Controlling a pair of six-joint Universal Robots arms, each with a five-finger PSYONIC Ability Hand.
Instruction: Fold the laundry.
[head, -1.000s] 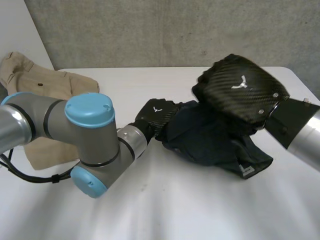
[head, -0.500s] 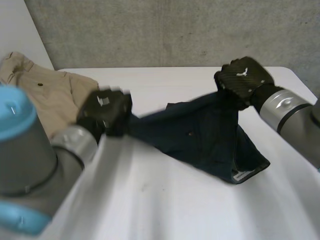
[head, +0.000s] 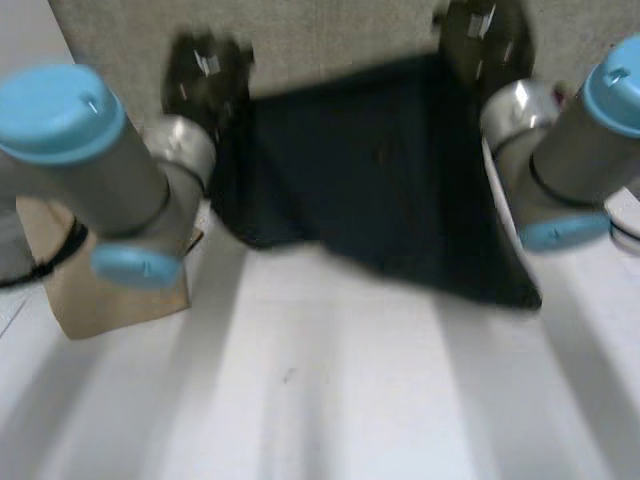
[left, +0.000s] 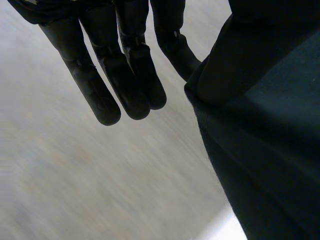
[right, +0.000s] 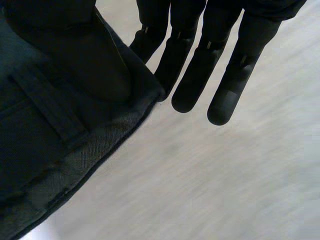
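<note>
Lifted since a moment ago, the dark navy fabric garment (head: 370, 190) hangs spread above the white tabletop (head: 330, 400), its top corners pinched by the left robot hand (head: 205, 75) and right robot hand (head: 485, 40); this looks like the spreading step, and laying the garment flat on the tabletop likely comes next.

Left arm (head: 110, 170) and right arm (head: 560, 150) hold the left hand (head: 205, 75) and right hand (head: 485, 35) high, well apart; fingers (left: 135, 85) straight, each thumb apparently pinching dark cloth (head: 370, 170).
</note>
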